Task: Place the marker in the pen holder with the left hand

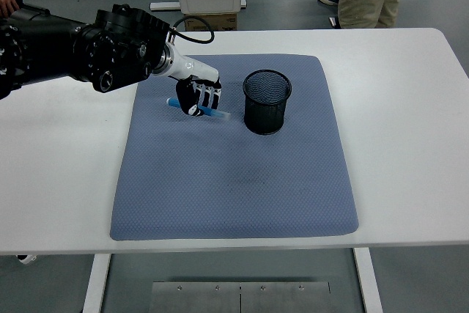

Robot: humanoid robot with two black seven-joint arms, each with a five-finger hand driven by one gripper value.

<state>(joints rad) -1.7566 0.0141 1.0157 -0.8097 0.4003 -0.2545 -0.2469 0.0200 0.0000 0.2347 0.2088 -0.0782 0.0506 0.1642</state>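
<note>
The blue marker lay tilted in the left hand. The black mesh pen holder stood upright just beside it.
</note>
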